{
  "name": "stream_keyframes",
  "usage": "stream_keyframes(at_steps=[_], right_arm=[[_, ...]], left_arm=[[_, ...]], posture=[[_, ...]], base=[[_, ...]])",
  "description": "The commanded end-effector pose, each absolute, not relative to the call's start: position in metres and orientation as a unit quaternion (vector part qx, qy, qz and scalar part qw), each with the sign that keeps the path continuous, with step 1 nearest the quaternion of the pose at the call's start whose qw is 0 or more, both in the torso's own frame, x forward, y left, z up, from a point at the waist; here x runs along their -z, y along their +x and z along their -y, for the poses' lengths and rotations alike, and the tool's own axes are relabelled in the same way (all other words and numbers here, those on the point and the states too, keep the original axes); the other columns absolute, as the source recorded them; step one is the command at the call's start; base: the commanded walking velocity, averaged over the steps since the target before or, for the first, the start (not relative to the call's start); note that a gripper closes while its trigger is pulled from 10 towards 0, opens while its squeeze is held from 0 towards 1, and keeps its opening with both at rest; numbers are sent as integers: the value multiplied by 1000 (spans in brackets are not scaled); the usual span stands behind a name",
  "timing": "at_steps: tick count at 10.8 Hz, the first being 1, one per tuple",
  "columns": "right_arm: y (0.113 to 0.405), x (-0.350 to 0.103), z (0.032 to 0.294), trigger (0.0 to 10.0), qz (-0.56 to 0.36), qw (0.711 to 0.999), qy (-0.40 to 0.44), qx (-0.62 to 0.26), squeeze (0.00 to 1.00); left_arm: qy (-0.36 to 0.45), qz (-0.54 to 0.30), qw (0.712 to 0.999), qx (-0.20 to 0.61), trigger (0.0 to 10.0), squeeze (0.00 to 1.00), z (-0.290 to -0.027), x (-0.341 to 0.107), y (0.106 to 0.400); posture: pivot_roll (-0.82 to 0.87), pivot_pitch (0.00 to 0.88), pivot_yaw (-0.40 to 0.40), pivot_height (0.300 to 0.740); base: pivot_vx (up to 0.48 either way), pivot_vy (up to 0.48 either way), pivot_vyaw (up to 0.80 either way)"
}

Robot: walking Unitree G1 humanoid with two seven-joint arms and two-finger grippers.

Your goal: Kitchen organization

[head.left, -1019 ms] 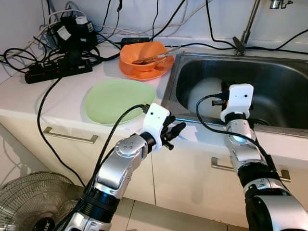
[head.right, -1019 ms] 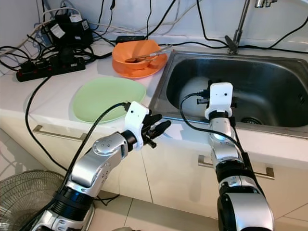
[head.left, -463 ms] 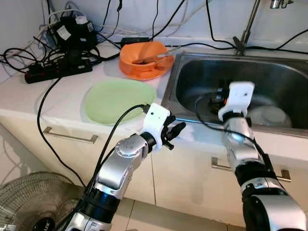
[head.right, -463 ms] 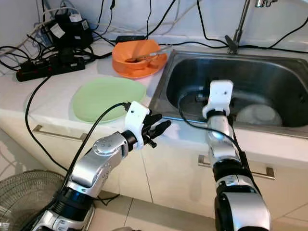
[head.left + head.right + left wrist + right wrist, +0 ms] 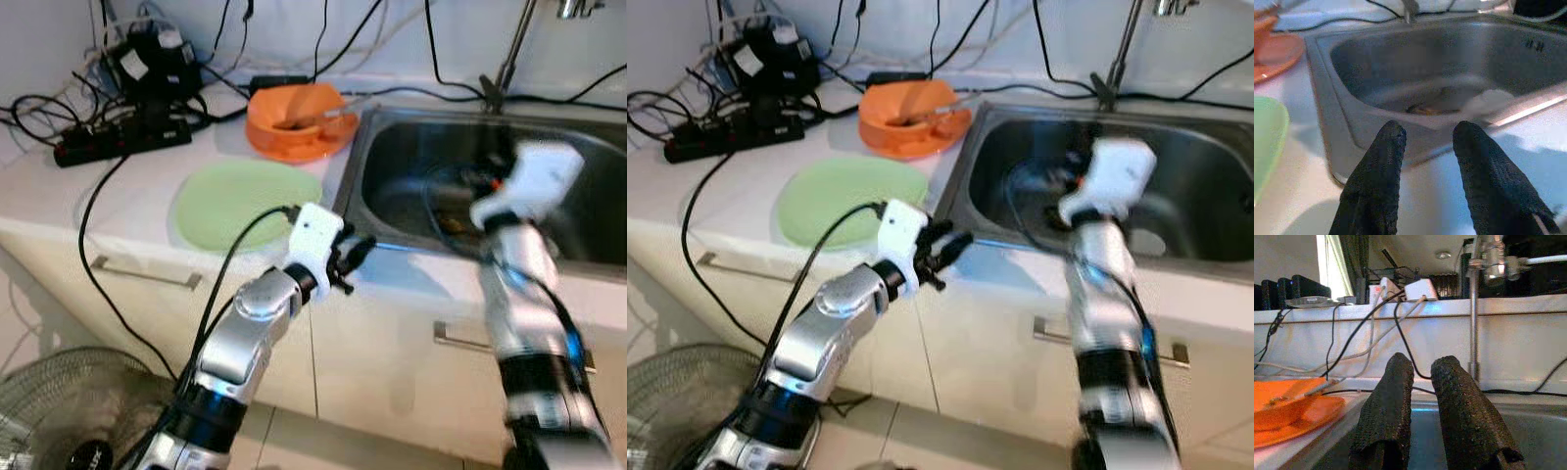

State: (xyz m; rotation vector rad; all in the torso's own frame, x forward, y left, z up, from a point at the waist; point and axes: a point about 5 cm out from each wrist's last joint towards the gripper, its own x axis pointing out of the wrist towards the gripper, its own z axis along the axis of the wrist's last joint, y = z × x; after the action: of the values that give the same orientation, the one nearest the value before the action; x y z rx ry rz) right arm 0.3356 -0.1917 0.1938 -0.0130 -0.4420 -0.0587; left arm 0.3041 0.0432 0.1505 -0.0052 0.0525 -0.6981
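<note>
Two grippers, neither holding anything: little looks organised yet. Left gripper (image 5: 351, 262), centre of frame, hovers at the sink (image 5: 387, 157) front edge with fingers (image 5: 1378, 161) apart. Right gripper (image 5: 1422, 396), fingers nearly together, is raised over the basin at right; blurred. White dish (image 5: 1488, 100) lies in the sink. Green plate (image 5: 245, 201) and orange bowl (image 5: 294, 117) with utensils sit on the white worktop (image 5: 59, 206), centre-left. Cables, power strip (image 5: 118, 137) upper left; fan (image 5: 59, 411) lower left on the floor.
</note>
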Motion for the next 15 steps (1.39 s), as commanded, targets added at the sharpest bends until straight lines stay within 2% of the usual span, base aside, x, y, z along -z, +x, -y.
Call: stream_keyframes(at_steps=[1, 4, 6, 9, 11, 13, 15], right_arm=[[329, -198, 193, 10000, 230, 973, -8, 29, 0], [298, -172, 186, 10000, 196, 981, 7, 5, 0], [284, -153, 171, 10000, 161, 987, 20, -13, 0], [284, -135, 158, 10000, 129, 991, 34, -20, 0], [289, -127, 147, 10000, 116, 992, 38, -28, 0], [292, -125, 138, 10000, 112, 992, 42, -43, 0], [293, -122, 134, 10000, 107, 992, 43, -48, 0]], left_arm=[[-4, -20, 947, 321, 10000, 0, -49, -151, 309], [-16, 4, 957, 288, 10000, 0, -58, -157, 318], [-17, 10, 961, 277, 10000, 0, -61, -156, 319], [-28, 36, 967, 249, 10000, 0, -66, -158, 322], [-50, 92, 974, 203, 10000, 0, -78, -178, 329], [-39, 143, 975, 165, 10000, 0, -90, -194, 332], [-42, 176, 981, 75, 10000, 0, -142, -217, 339]], posture=[[23, 3, 69, 740], [18, 1, 68, 740], [21, 0, 66, 740], [26, 0, 68, 740], [38, 0, 68, 740], [49, 0, 69, 740], [57, 0, 72, 740]], base=[[0, 0, 0], [0, 0, 0], [0, 0, 0], [0, 0, 0], [0, 0, 0], [0, 0, 0], [0, 0, 0]])
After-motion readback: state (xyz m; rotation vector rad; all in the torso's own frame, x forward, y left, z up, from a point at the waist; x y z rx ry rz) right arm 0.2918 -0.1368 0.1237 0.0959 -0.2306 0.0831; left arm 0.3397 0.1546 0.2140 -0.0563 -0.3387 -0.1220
